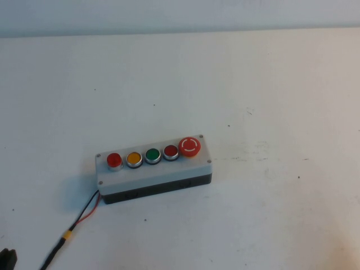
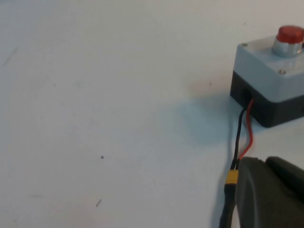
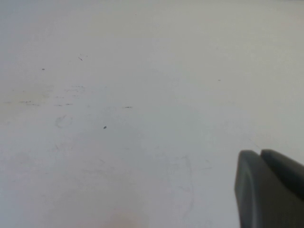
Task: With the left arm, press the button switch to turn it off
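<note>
High view: a grey plastic control box with a black base sits near the middle of the white bench, carrying a row of five buttons. At the end of the row nearest the robot's left is the task's target, the small flat round red button switch with a silver ring. Beside it stand a yellow round button, a green round button, a darker red flat button and a large red mushroom-shaped stop button. A black-and-red wire pair with a yellow band trails from the box's left end toward the near edge.

The left tool shows only as a black sliver at the bottom-left corner, well apart from the box; the left wrist view catches its dark body near the wire, with the switch ahead. Its fingers stand together, holding nothing. The right tool appears only in its own wrist view, over bare bench, its fingers likewise closed and empty.

The switch looks rigid and spring-loaded, a thing to be pushed rather than gripped. The box seems light enough to slide or tip, so contact likely belongs squarely on the red cap, straight down.
</note>
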Robot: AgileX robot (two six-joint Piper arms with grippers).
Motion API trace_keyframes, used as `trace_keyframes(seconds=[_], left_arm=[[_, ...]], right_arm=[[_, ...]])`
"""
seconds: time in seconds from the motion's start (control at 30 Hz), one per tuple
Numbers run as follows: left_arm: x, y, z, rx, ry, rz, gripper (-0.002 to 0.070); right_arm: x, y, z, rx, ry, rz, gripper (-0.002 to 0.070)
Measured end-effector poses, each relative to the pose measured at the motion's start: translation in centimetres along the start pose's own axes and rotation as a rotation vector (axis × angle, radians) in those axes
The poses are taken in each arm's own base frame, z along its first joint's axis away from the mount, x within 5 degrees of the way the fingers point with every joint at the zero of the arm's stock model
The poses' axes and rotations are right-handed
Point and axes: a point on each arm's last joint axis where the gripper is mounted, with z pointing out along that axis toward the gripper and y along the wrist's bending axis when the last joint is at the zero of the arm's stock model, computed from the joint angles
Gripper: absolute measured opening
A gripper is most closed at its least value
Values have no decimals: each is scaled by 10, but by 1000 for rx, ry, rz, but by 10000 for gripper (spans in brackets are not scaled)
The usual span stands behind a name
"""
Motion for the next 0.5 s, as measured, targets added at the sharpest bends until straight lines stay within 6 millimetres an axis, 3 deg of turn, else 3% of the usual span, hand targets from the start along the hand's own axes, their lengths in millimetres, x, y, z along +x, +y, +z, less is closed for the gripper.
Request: trace_keyframes(seconds=[0.5], left_arm=[[3,0,0,4,34,-15,-2]], right_arm=[[0,0,0,0,0,0,-16]])
